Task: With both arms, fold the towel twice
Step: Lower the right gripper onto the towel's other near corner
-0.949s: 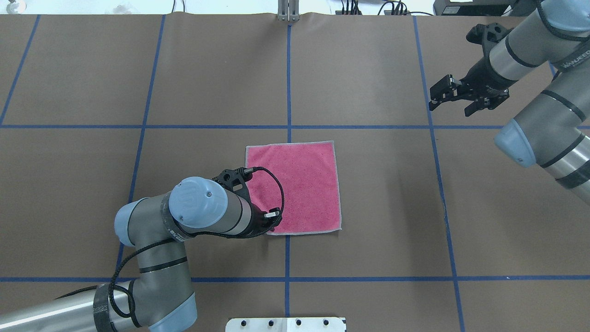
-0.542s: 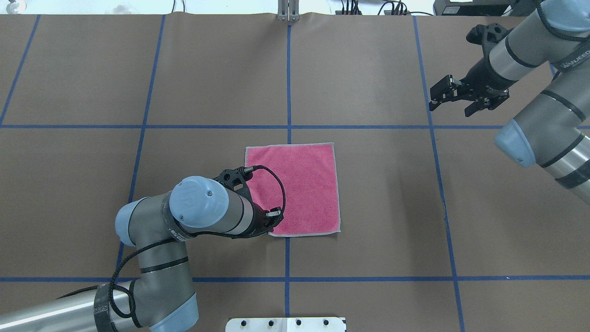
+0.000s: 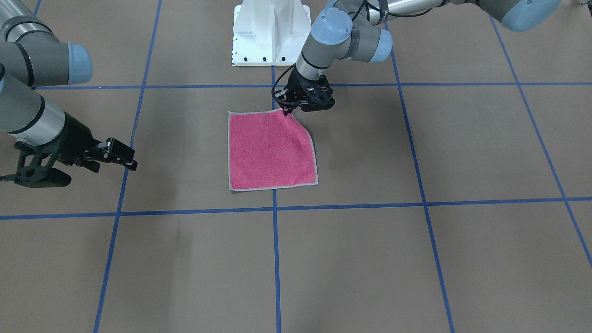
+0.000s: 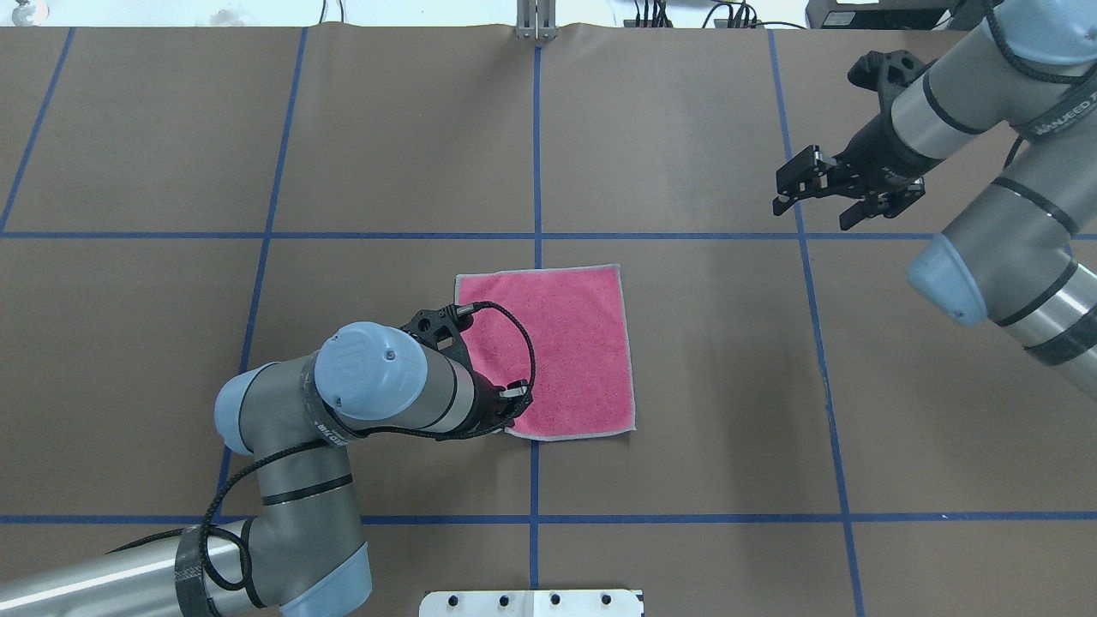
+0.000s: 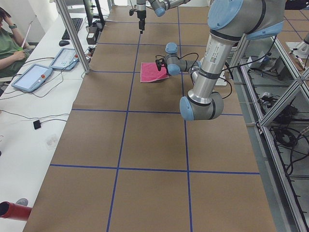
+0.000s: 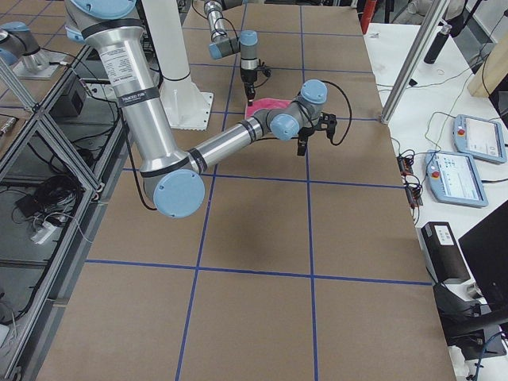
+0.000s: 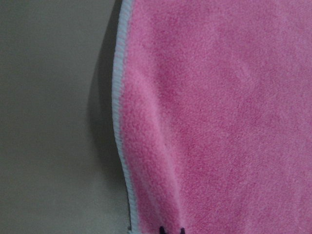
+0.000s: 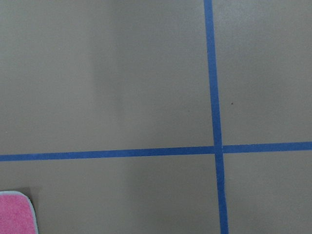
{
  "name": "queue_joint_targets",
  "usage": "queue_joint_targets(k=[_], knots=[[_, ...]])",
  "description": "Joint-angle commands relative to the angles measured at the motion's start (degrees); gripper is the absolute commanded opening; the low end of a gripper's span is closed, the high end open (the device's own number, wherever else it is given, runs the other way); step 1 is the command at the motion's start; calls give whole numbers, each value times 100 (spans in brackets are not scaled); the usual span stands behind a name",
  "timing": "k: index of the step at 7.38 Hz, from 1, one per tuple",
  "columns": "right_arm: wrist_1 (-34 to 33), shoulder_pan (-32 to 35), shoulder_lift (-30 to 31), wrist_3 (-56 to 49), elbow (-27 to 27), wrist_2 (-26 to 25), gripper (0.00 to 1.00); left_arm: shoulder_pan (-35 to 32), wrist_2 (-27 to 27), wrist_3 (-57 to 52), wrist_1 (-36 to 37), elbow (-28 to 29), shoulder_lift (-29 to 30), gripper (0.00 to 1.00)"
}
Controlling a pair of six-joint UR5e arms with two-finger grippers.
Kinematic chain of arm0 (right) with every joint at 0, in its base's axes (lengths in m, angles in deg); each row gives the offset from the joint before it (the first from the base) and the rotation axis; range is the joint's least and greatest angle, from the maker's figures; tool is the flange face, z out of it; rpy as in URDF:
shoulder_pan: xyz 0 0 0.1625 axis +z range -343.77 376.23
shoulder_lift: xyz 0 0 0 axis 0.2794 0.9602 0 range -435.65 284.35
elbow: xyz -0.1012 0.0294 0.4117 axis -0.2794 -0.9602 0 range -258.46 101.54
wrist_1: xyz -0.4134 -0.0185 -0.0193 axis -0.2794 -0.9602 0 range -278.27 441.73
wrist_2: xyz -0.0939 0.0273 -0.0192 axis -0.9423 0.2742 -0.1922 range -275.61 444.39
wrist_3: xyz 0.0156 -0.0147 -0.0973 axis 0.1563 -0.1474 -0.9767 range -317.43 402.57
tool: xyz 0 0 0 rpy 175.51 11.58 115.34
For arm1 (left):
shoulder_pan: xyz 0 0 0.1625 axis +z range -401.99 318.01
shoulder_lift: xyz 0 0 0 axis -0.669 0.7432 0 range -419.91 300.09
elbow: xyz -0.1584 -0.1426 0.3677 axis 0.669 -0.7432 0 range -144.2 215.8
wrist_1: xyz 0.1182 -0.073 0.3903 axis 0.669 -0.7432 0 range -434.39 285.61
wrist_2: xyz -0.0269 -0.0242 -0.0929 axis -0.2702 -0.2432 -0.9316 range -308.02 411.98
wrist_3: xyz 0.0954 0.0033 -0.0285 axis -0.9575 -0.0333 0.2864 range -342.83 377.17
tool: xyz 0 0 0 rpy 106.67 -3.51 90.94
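Towel (image 3: 270, 150) corner apparently pinched in L jaws; R jaws agape, well apart.

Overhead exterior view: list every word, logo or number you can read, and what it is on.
"WANJEED": white letters, black strap round the silver-grey right arm; rest unclear.
"UR": raised logo, light blue joint cap of the silver-grey left arm.
Black band below that cap: white lettering, too blurred to read.

Towel (image 4: 574, 343) pink, light grey edge, table (image 4: 154, 128) brown with blue grid lines, left arm (image 4: 274, 403), right arm (image 4: 1016, 218) silver-grey, light blue caps.
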Motion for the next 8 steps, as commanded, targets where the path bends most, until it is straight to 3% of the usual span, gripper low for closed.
queue_joint_targets(k=[1, 4, 6, 8], knots=[[180, -725, -92, 1104, 372, -109, 99, -15, 0, 30, -8, -10, 2, 0], [770, -1964, -312, 2723, 365, -1170, 99, -24, 0, 30, 1, -10, 2, 0], [779, -2554, -357, 2965, 278, -1776, 99, -24, 0, 39, 1, -10, 2, 0], [770, -2880, -322, 2983, 233, -1972, 99, -15, 0, 48, 1, -1, 2, 0]])
